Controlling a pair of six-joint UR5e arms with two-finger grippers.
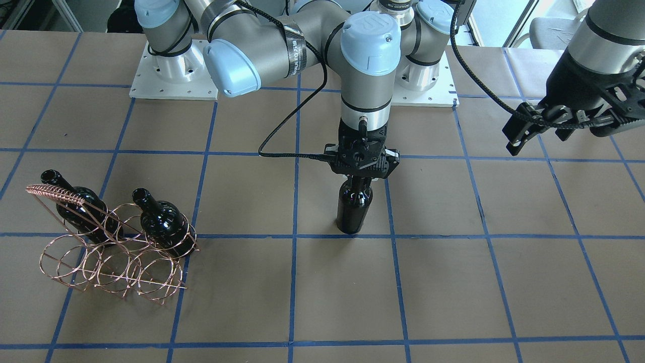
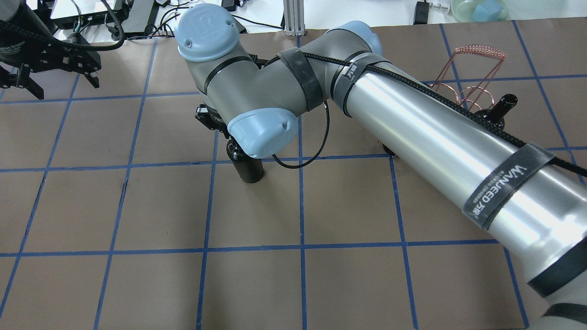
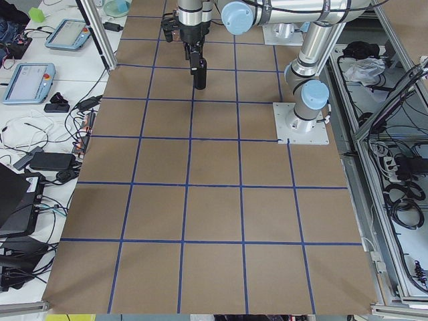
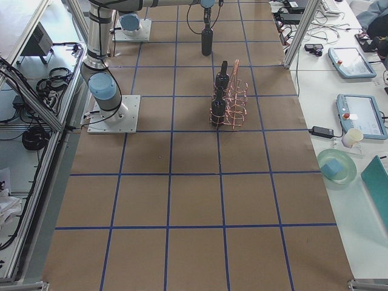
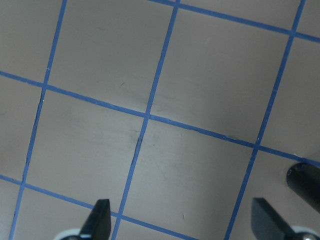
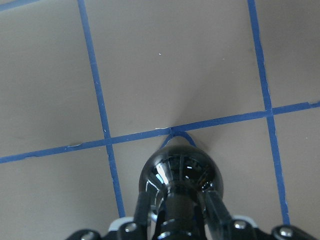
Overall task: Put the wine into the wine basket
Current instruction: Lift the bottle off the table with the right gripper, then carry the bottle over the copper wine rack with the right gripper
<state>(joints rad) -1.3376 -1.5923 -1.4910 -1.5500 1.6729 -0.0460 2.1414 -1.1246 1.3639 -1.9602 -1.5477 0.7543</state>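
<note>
Right arm's jaws clench the upright bottle (image 1: 353,209) by its neck, basket (image 1: 112,252) well apart on the robot's right; left arm's jaws gape, farther away.

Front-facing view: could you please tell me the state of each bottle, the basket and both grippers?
wine: upright, held by its neck.
right gripper: shut on the wine.
left gripper: open, empty.
bottle by the handle: seated in a ring.
second bottle: seated in a ring.
wine basket: upright, other rings empty.
</note>
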